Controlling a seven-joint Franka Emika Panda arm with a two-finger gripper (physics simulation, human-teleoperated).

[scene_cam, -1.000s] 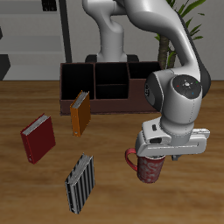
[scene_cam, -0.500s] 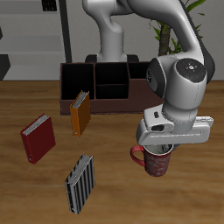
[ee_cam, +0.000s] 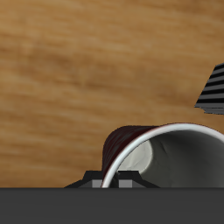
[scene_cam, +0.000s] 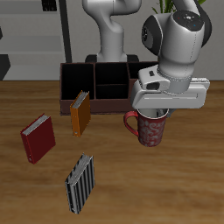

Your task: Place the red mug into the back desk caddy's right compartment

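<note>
We are gripping red mug (scene_cam: 150,129) in gripper (scene_cam: 163,112), fingers clenched on its rim; mug hanging upright above table (scene_cam: 175,188), handle pointing toward orange book (scene_cam: 81,113). We are holding it in front of back desk caddy (scene_cam: 98,86), near its right compartment (scene_cam: 77,81) but not over it. Wrist view showing mug's pale rim (ee_cam: 166,147) and wood below. Red book (scene_cam: 38,138) and grey striped book (scene_cam: 80,182) lying nearer table's front edge.

No legible txt or labels.
</note>
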